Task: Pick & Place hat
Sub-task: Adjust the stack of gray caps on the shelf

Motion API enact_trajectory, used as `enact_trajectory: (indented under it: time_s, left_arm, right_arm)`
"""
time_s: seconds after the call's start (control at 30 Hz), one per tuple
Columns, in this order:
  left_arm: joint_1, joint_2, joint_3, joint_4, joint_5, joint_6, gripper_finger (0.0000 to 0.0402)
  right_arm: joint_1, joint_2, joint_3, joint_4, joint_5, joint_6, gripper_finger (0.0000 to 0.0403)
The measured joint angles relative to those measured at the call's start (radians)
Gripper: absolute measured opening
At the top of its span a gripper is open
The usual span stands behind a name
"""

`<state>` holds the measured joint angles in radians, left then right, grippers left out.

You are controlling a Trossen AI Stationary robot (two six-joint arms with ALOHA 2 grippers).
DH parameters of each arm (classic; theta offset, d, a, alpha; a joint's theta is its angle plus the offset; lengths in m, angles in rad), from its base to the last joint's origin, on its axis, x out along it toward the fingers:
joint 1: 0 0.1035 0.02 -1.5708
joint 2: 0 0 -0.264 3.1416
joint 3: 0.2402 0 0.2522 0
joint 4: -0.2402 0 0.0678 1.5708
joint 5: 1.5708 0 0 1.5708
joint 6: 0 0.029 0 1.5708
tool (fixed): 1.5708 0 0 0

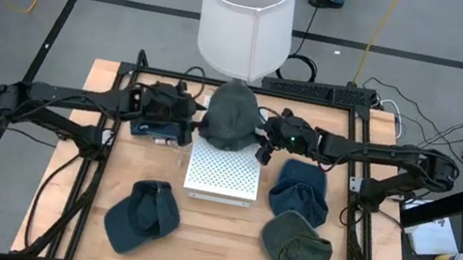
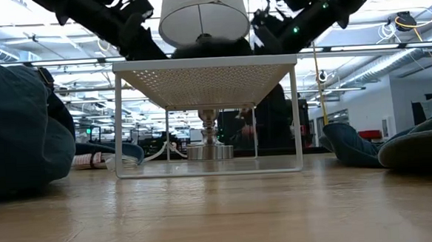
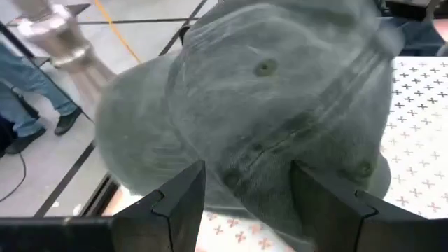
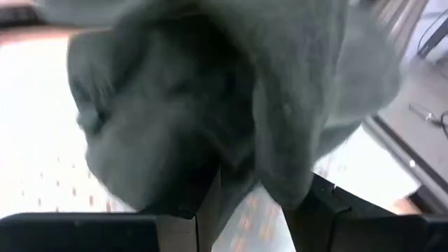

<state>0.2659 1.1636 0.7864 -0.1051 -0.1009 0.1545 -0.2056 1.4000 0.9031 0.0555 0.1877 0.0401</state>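
A grey-green hat (image 1: pixel 231 116) sits at the far edge of the white perforated rack (image 1: pixel 222 171), at the middle of the tabletop (image 1: pixel 221 243). The left gripper (image 1: pixel 192 123) is at its left side, fingers part open, and the right gripper (image 1: pixel 264 142) holds its right, fingers closed on fabric. Three more caps lie nearer: one at left (image 1: pixel 142 218), two at right (image 1: pixel 300 190).
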Motion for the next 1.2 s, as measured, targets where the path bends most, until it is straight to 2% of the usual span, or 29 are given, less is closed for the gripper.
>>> enact_trajectory:
  time_s: [0.2,0.57,0.63,0.77,0.97,1.1,1.2]
  left_arm:
    - [-0.02,0.028,0.001,0.009,-0.038,-0.026,0.0214]
    - [-0.018,-0.046,0.001,0.004,-0.065,-0.007,0.0214]
    - [-0.018,-0.053,0.001,0.004,-0.066,-0.008,0.0214]
    - [-0.018,-0.058,0.019,0.002,-0.067,-0.032,0.0214]
    - [-0.018,-0.061,0.061,0.002,-0.084,-0.033,0.0214]
    - [-0.018,-0.061,0.075,0.008,-0.085,-0.03,0.0214]
    - [-0.018,-0.061,0.075,0.003,-0.085,-0.034,0.0214]
  right_arm:
    - [0.01,-0.013,0.0,-0.01,0.002,-0.028,0.013]
    - [0.011,-0.141,0.0,-0.209,0.005,-0.083,0.013]
    - [0.011,-0.161,0.0,-0.207,0.043,-0.087,0.013]
    - [0.011,-0.186,0.0,-0.107,0.141,-0.108,0.013]
    - [0.011,-0.182,0.0,0.132,0.201,-0.207,0.013]
    - [0.008,-0.13,0.0,0.248,0.113,-0.235,0.013]
    - [0.01,-0.078,0.0,0.27,0.097,-0.236,0.013]
